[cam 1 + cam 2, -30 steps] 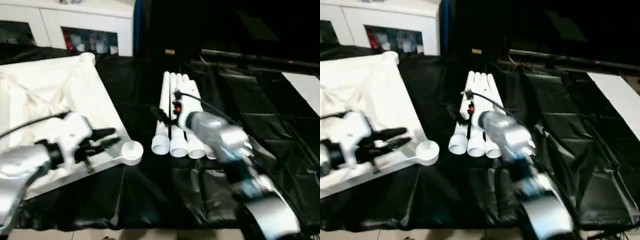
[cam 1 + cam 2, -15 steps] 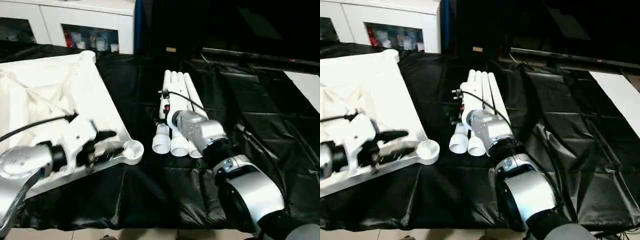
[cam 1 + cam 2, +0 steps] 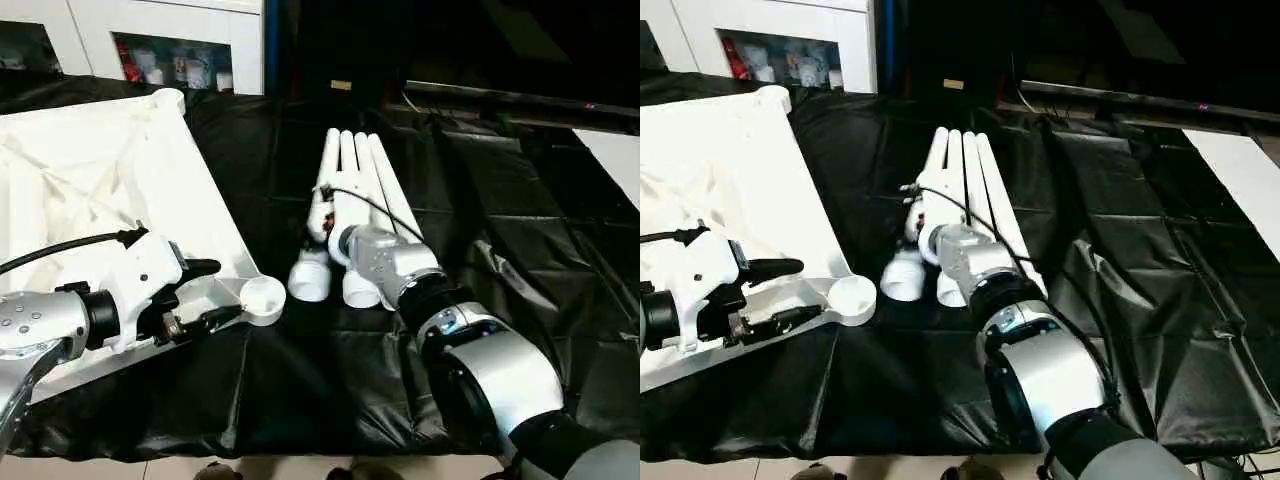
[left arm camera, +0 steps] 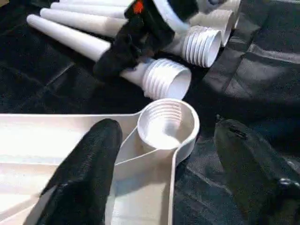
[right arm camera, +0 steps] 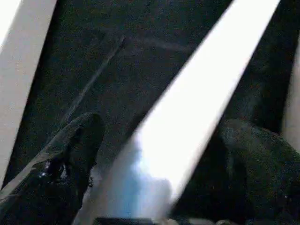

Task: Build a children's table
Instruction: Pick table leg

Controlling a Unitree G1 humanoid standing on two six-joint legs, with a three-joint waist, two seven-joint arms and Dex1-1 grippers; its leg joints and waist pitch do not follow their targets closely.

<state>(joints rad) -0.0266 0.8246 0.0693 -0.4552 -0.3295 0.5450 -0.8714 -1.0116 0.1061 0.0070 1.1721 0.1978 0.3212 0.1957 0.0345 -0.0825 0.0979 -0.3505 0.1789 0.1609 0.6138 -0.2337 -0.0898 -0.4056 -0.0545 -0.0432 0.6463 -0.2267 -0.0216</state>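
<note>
Left wrist view: left gripper [image 4: 164, 173] has spread its jaws, releasing the tabletop [image 3: 90, 190] corner socket [image 4: 166, 124], so the top lies positioned. Beyond, right gripper [image 5: 154, 154], jaws wide, has advanced astride one leg [image 5: 187, 112], ungrasped. Four legs [image 3: 355, 190] lie parallel, flared ends toward the robot, long axes running away.

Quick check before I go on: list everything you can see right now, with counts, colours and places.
Table top: one, white, ribbed underside up, on the left, near corner socket empty.
Legs: at least three, white, bundled at centre, flared ends toward the robot.
Black sheet: one, covering the work surface.
Cabinet: white, at the back left.
Left gripper: open, astride the table top's near edge by the socket.
Right gripper: open, straddling one leg.
</note>
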